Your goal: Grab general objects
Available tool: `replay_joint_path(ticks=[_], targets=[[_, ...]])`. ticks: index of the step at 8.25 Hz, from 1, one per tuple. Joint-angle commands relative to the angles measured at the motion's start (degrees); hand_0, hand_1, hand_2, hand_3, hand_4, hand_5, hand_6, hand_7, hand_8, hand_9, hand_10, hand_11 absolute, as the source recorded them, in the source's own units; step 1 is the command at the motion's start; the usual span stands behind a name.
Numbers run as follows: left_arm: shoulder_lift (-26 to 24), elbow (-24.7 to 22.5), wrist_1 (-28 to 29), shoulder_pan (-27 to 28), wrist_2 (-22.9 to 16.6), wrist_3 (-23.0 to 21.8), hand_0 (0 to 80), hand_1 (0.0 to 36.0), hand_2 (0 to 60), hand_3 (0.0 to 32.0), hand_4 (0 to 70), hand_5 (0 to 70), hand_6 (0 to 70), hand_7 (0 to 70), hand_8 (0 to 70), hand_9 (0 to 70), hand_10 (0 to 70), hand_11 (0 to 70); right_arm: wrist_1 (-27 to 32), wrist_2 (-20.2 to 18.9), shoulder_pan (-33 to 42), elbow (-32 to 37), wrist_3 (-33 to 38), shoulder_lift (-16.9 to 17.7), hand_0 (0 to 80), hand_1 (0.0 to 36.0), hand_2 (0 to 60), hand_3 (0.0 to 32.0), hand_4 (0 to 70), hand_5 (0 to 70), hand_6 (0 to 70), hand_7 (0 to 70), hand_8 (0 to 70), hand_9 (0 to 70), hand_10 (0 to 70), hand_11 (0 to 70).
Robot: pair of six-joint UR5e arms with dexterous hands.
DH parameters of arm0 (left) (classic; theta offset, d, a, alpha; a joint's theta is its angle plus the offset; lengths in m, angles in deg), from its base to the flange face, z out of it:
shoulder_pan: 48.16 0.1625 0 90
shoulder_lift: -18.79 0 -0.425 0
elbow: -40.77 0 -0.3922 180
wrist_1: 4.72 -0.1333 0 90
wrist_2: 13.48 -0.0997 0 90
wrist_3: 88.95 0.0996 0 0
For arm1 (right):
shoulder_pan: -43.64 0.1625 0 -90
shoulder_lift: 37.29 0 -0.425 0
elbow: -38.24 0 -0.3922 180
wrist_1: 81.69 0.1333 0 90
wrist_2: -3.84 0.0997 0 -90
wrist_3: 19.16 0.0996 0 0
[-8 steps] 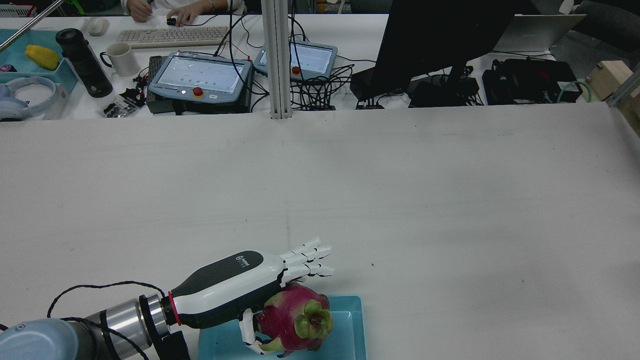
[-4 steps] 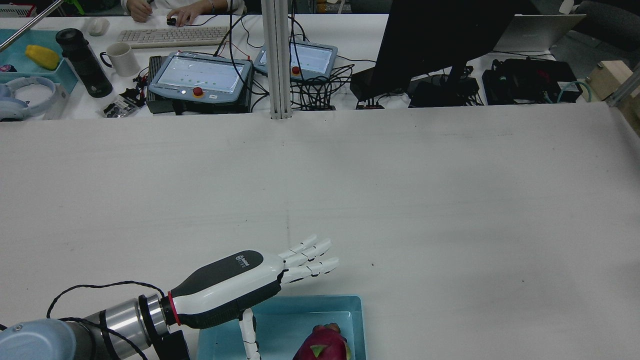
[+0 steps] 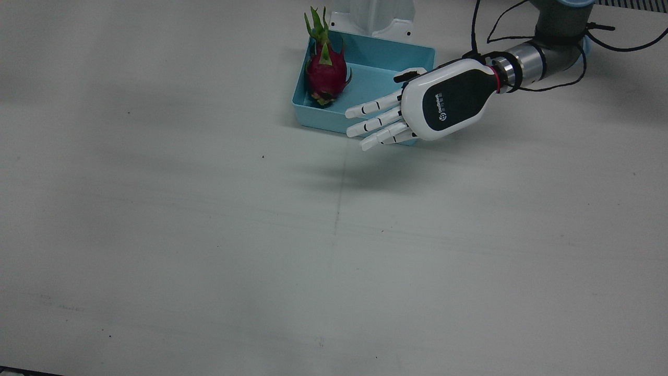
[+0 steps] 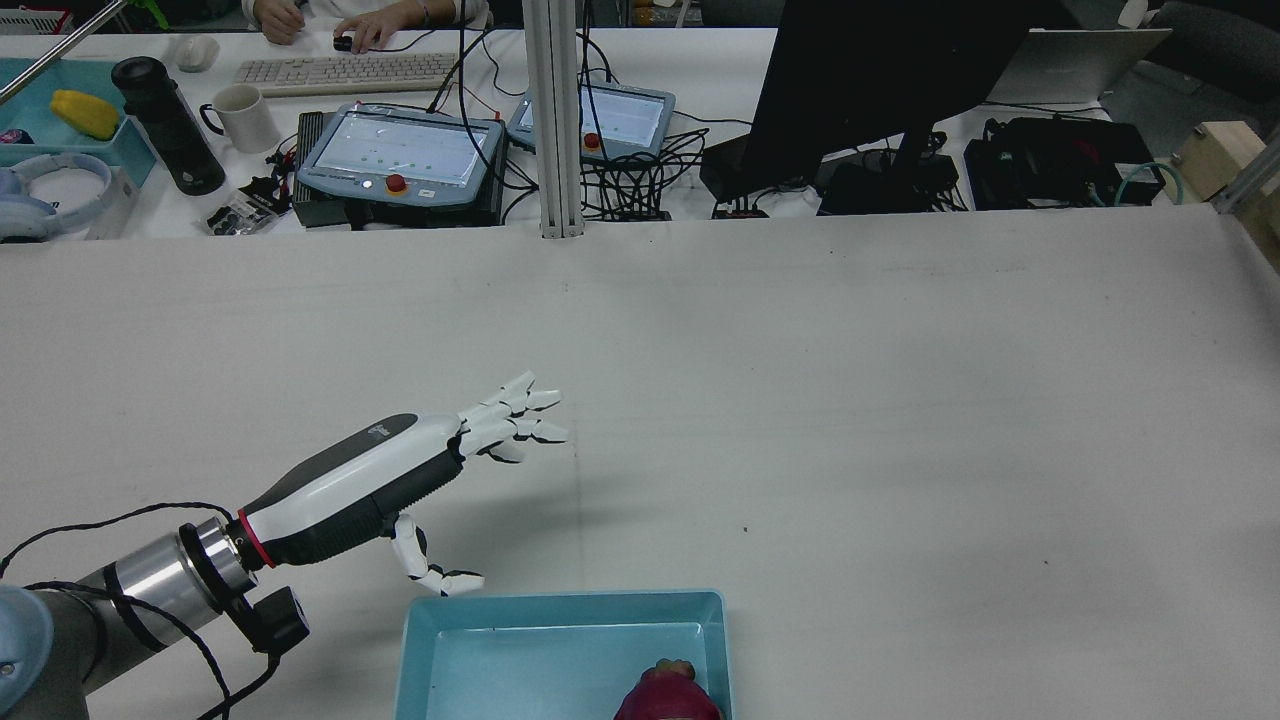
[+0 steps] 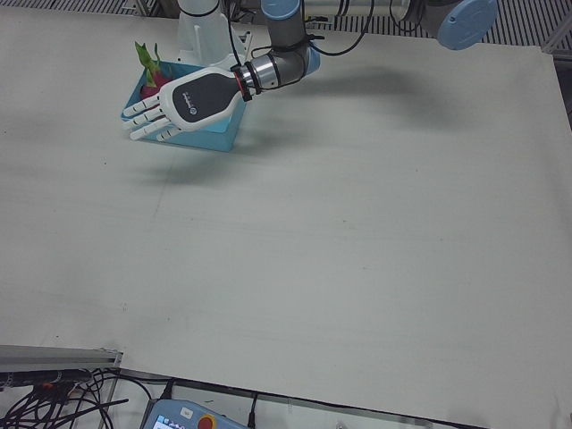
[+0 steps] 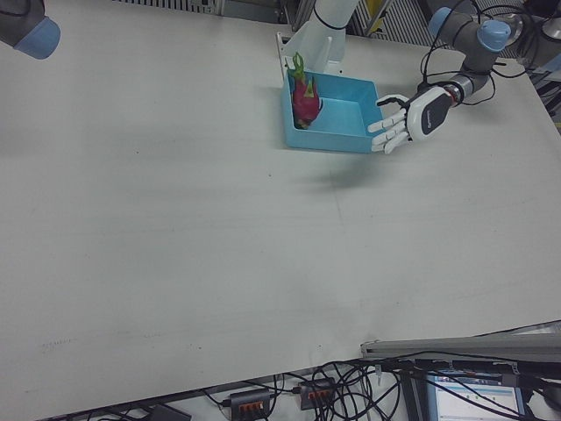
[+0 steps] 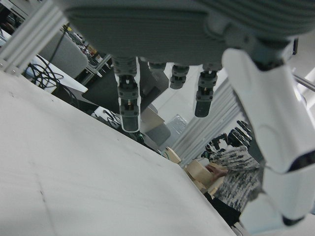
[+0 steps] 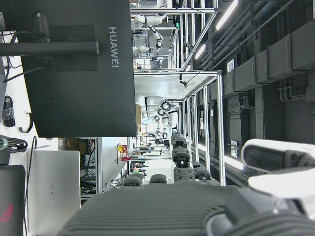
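Teal tray [image 3: 415, 53] as landmark. Left hand [image 3: 417, 104] now risen, pulled back off tray toward open table, fingers [image 4: 520, 415] spread, empty; a second ago clasped fruit over tray. Release done, so likely grasp cycle complete. Right hand: fully open. Dragon fruit [image 3: 325, 73] inside tray, against wall farthest from left hand: magenta skin, green scale tips, lying free, untouched.

Left hand [image 4: 400, 480] spread, empty; dragon fruit [image 4: 668, 695], apparently, in tray [image 4: 560, 640].
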Motion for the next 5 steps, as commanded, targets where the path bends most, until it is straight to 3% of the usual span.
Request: replay_joint_path(ticks=[1,2,3,4,5], targets=[[3.41,2.52,0.48,-8.43,6.17,-8.38,49.0,21.1,28.9,0.0,3.5,33.3,0.0,13.2,0.0,1.2,7.3,12.9,0.00,0.00,0.00,0.00,0.00,0.00,0.0,0.0,0.0,0.0,0.0,0.0,0.0,0.0,0.0,0.0,0.0,0.0],[7.00,3.13,0.66,-9.40,11.51,-12.84,48.7,20.6,28.1,0.0,3.3,31.4,0.0,12.2,0.0,1.0,7.2,12.6,0.00,0.00,0.00,0.00,0.00,0.00,0.0,0.0,0.0,0.0,0.0,0.0,0.0,0.0,0.0,0.0,0.0,0.0],[8.78,7.40,1.88,-13.58,13.74,-18.54,48.3,19.9,27.5,0.0,3.5,30.4,0.0,11.1,0.0,0.8,7.1,12.4,0.00,0.00,0.00,0.00,0.00,0.00,0.0,0.0,0.0,0.0,0.0,0.0,0.0,0.0,0.0,0.0,0.0,0.0],[8.80,9.97,2.06,-18.84,13.50,-23.12,48.2,19.9,28.0,0.0,3.3,31.2,0.0,10.8,0.0,0.7,6.8,12.0,0.00,0.00,0.00,0.00,0.00,0.00,0.0,0.0,0.0,0.0,0.0,0.0,0.0,0.0,0.0,0.0,0.0,0.0],[8.62,10.08,1.11,-20.20,13.59,-23.26,48.6,20.2,28.2,0.0,3.5,33.7,0.0,11.1,0.0,0.8,6.7,11.8,0.00,0.00,0.00,0.00,0.00,0.00,0.0,0.0,0.0,0.0,0.0,0.0,0.0,0.0,0.0,0.0,0.0,0.0]])
